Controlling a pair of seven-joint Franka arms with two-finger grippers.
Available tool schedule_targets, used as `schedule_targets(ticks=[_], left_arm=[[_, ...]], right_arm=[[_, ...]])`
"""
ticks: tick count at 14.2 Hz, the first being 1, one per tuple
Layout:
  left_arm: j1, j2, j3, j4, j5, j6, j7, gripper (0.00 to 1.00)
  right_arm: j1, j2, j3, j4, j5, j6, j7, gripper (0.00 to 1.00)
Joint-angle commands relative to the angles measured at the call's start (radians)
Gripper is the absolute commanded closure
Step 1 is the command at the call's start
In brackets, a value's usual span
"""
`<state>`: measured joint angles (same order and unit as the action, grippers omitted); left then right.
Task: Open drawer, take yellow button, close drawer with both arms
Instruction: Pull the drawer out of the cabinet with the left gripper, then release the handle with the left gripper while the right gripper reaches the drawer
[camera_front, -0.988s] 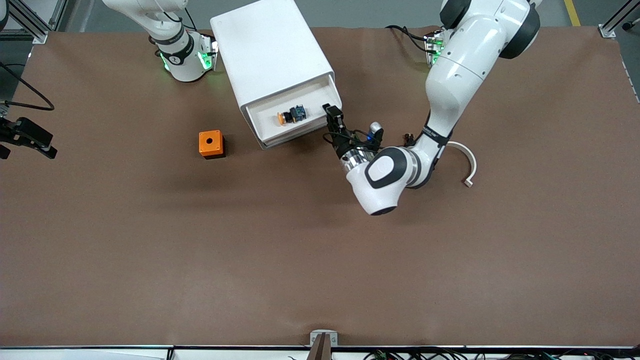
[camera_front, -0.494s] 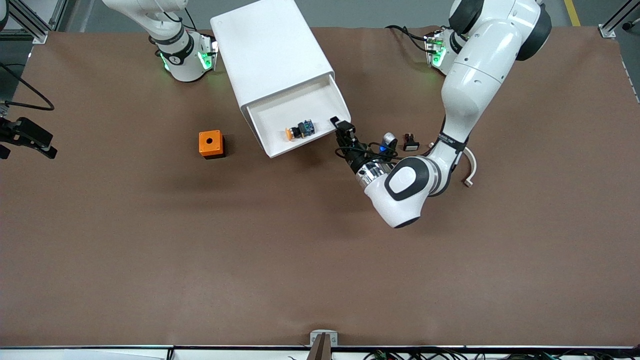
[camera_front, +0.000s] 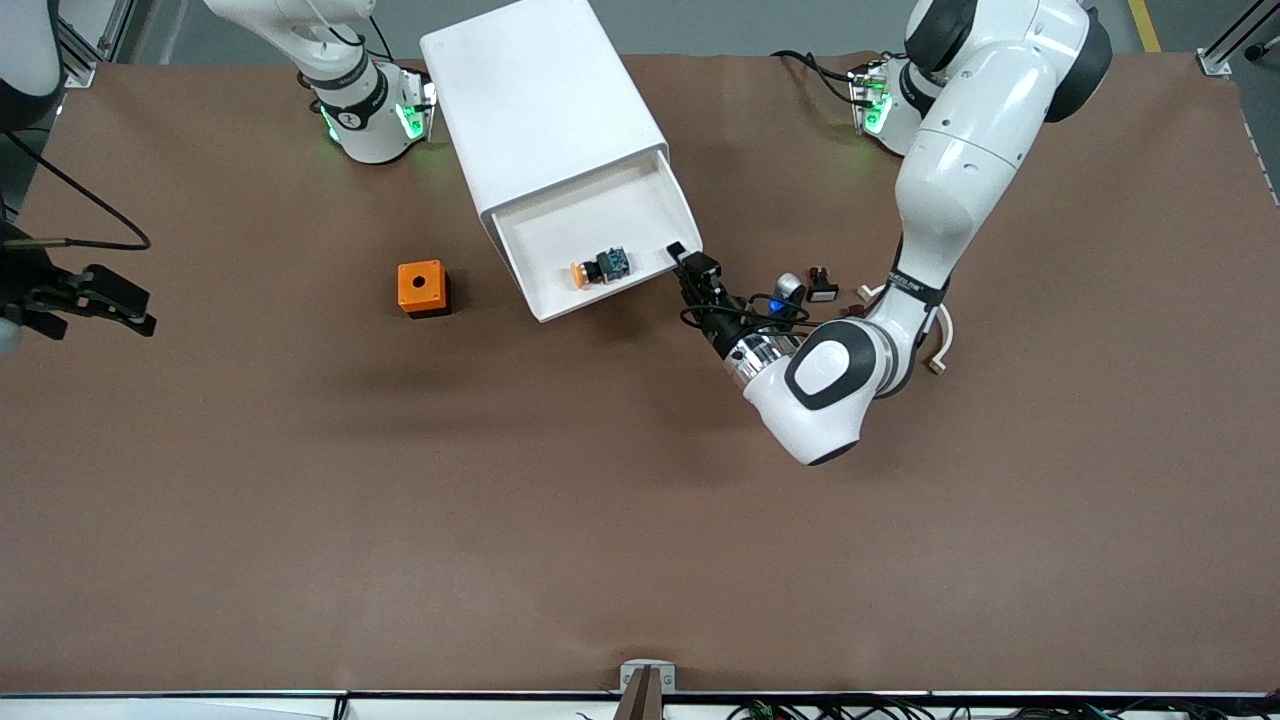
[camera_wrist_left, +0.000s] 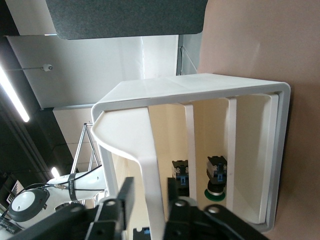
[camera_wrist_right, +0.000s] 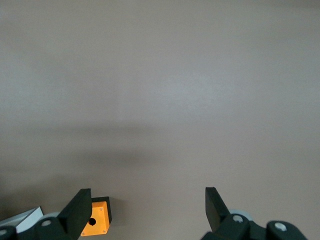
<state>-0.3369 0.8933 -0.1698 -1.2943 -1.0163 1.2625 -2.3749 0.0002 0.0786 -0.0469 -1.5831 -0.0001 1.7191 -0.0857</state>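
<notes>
Right, you're looking at the drawer (camera_front: 560, 225) standing pulled out of the cabinet (camera_front: 540, 110), with the button (camera_front: 598, 268) lying inside, close to the drawer's front wall.

The left gripper (camera_front: 690, 262) is sitting at the drawer's front corner toward the left arm's end. Its fingers are parted narrowly astride the front wall (camera_wrist_left: 150, 165), with a gap showing, so it's gripping nothing.

The button is lying just beside that gripper, toward the right arm's end. Its long axis is running roughly along the front wall, with the orange cap pointing to the right arm's end and the blue rear toward the left gripper.

The right gripper (camera_front: 125, 305) is waiting, spread wide and empty, over the table's right arm end, well apart. The left arm is sitting far nearer.
</notes>
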Motion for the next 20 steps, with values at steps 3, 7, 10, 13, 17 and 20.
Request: schedule_targets(ticks=[3, 7, 10, 13, 17, 20], left_arm=[[0.021, -0.011, 0.001, 0.023, -0.024, 0.008, 0.109, 0.09], [0.026, -0.013, 0.033, 0.067, -0.016, 0.008, 0.354, 0.01], [0.018, -0.02, 0.081, 0.102, -0.012, 0.009, 0.596, 0.01], [-0.008, -0.049, 0.136, 0.13, 0.04, 0.056, 0.848, 0.01], [-0.03, -0.074, 0.139, 0.19, 0.221, 0.197, 1.071, 0.01], [-0.05, -0.119, 0.139, 0.19, 0.344, 0.325, 1.151, 0.01]], right_arm=[[0.02, 0.047, -0.001, 0.02, 0.035, -0.01, 0.004, 0.0], [0.055, 0.11, -0.001, 0.02, 0.034, -0.006, 0.131, 0.0], [0.083, 0.139, -0.001, 0.015, 0.035, -0.009, 0.229, 0.0], [0.125, 0.141, 0.001, -0.003, 0.043, -0.03, 0.404, 0.0], [0.204, 0.136, 0.001, 0.0, 0.132, -0.068, 0.723, 0.0], [0.286, 0.132, 0.002, 0.003, 0.143, -0.065, 0.936, 0.0]])
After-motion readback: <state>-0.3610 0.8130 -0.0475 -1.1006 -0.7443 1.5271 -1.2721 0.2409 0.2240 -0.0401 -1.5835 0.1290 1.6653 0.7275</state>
